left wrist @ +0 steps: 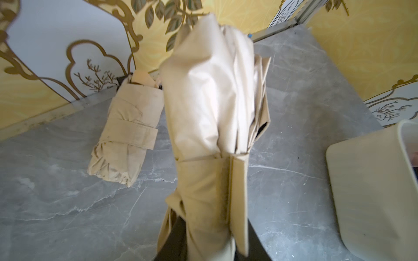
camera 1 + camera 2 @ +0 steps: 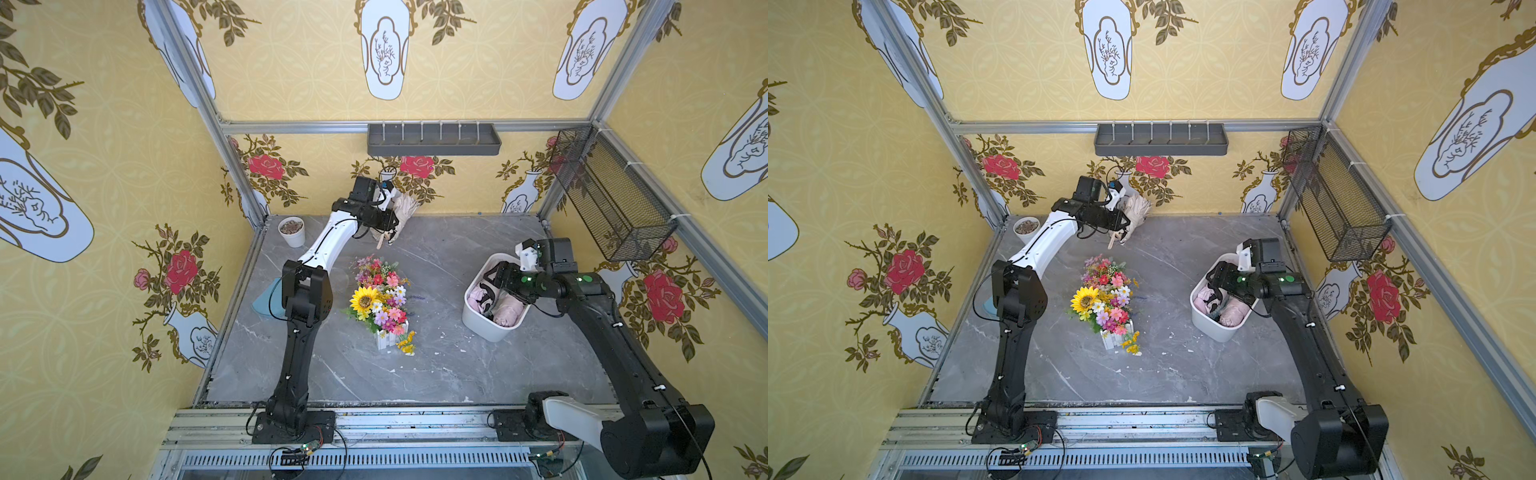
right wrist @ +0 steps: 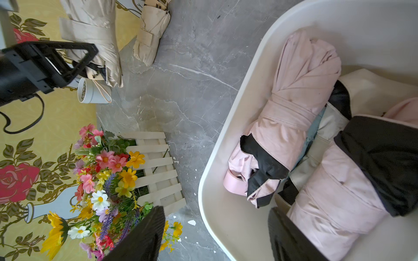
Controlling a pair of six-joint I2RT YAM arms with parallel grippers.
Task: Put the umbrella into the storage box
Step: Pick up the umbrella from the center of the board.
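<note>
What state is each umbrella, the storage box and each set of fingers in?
Beige umbrella, gripped by left fingers.
Second beige umbrella, strapped shut, lying on table.
Storage box, holding folded pink umbrellas.
Left fingers, shut on beige umbrella.
Right fingers, open, empty, above the box.

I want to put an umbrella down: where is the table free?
Free: the strip between the flowers and the front rail, and the gap between the flowers and the box. Crowded: inside the box, holding pink umbrellas, and the back left, around the pot.
</note>
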